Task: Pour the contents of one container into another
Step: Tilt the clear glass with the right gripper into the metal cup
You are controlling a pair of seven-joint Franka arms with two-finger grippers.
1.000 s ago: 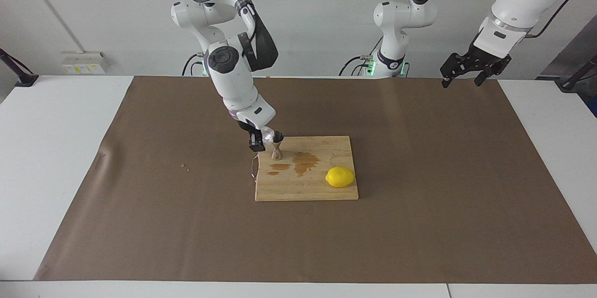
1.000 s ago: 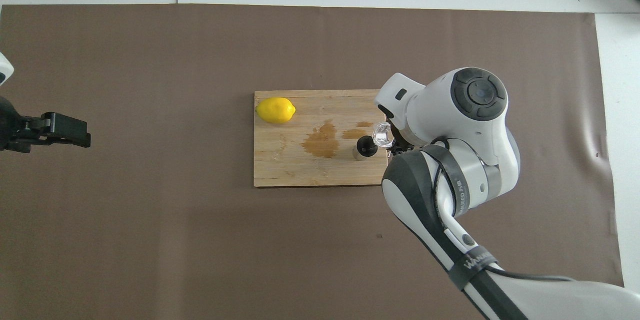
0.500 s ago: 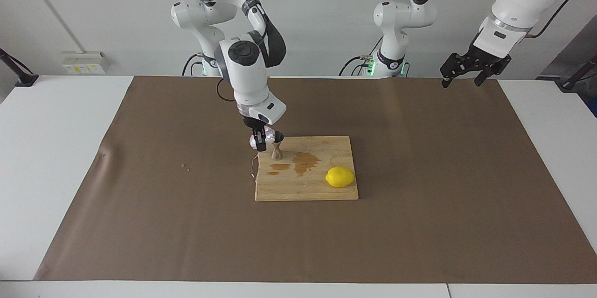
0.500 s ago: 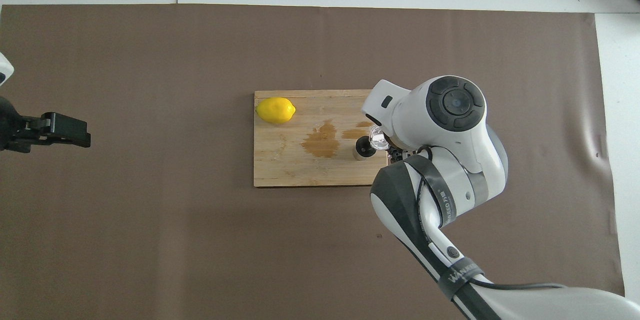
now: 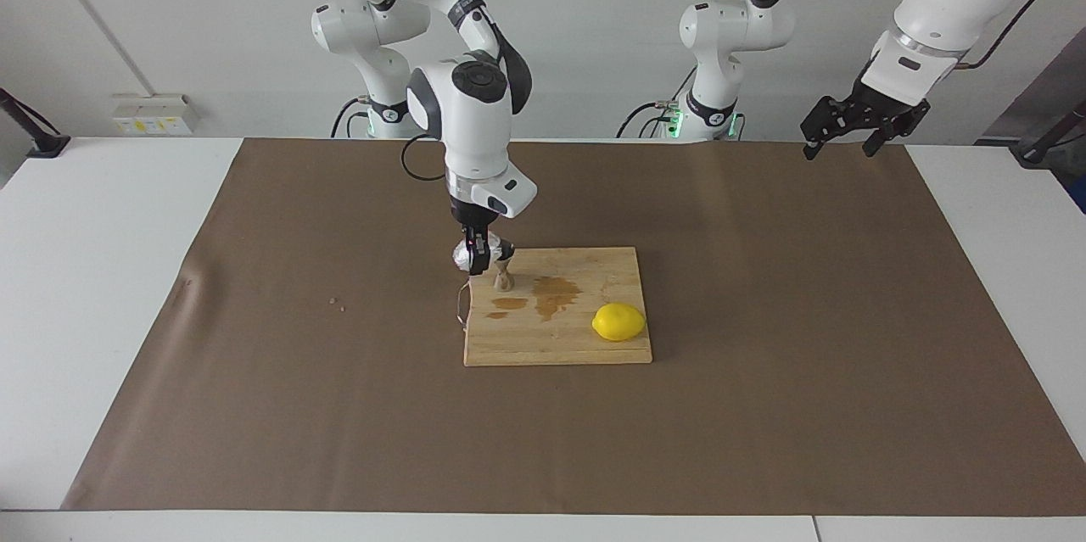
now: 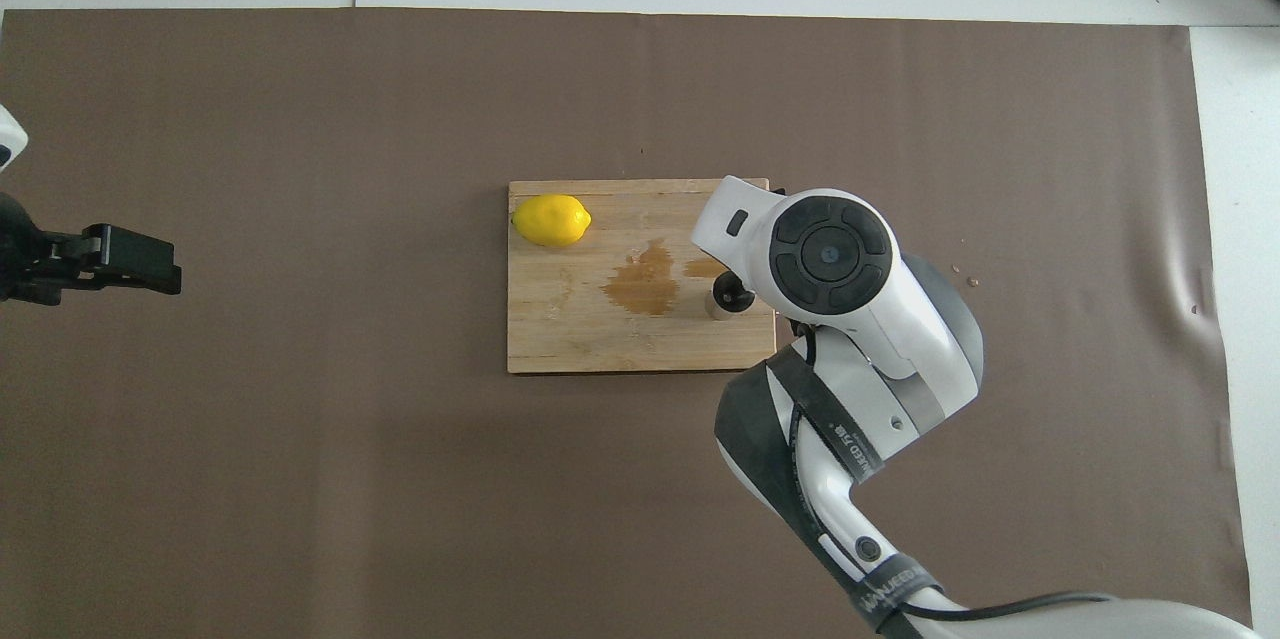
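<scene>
**Facing view: glass held at the jigger's lip, right arm on the job**

Worktop (image 5: 93, 287), white, carries a brown mat (image 5: 764, 338) across most of the frame. A wooden board (image 5: 560, 349) lies at mid-frame.

Right arm comes down from the top of the frame to the board's upper corner at its own end. Left arm waits, parked high over the mat's top corner at its own end. Left pincer (image 5: 840, 145) has its fingers spread and holds nothing.

Lemon (image 5: 618, 321) sits on the board's lower corner toward the left arm's end, well apart from the work. Brown wet patches (image 5: 556, 294) lie on the board between the lemon and the jigger.

Right pincer (image 5: 477, 257) points down and is clamped on the faceted glass (image 5: 463, 255). The glass is in the air over the board's edge, about level with the jigger's mouth and just beside it. Its tilt I cannot read. From overhead the wrist hides the glass.

Jigger (image 5: 504, 276) stands upright on the board, long axis vertical, open cup up. Its dark mouth peeks out beside the wrist in the overhead view (image 6: 722, 301).

Key relation: the jigger's mouth lies from the held glass toward the left arm's end, a short sideways step away. Judgement: any tip of the glass must go that way, lip over the small mouth. The patches suggest that liquid can miss. The left arm is too distant to help.
</scene>
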